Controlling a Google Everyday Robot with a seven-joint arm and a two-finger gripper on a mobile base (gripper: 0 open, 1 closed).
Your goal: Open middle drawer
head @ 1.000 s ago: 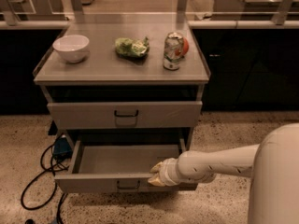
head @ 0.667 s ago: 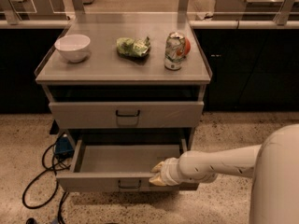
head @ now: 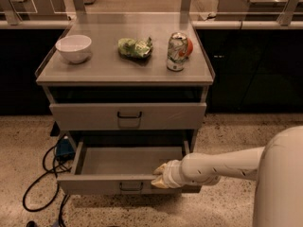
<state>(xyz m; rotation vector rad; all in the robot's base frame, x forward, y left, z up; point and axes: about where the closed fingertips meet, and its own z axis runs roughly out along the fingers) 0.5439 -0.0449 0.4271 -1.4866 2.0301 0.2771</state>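
The middle drawer [head: 128, 162] is pulled out at the bottom of the grey cabinet. It is wide and shallow with a plain grey inside, and a small black loop handle [head: 131, 187] sits on its front. My gripper [head: 159, 176] is at the top edge of the drawer's front, right of the handle, at the end of my white arm [head: 222, 167], which reaches in from the right. Above the open drawer, the taller-fronted drawer [head: 128, 116] with a recessed plate under its handle is closed.
On the cabinet top stand a white bowl [head: 74, 48], a green crumpled bag [head: 135, 47] and a can [head: 177, 51]. Black cables [head: 40, 183] and a blue box [head: 64, 148] lie on the speckled floor at the left. Dark counters stand behind the cabinet.
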